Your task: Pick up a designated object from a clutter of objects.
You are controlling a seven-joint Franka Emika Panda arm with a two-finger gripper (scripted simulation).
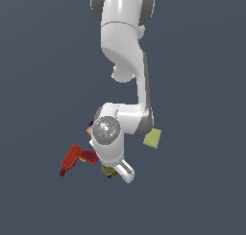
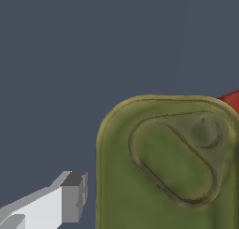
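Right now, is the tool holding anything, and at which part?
It is holding nothing. In the wrist view one finger stands apart beside the olive-topped can; the other finger is out of view.

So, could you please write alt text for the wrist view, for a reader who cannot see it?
Close-up of the olive-green top of a can with rounded corners and an embossed oval with a small round bump, filling much of the frame over a plain dark grey-blue surface. One white, grey-tipped claw finger shows beside the can, apart from it, and a sliver of a red object peeks from behind it.
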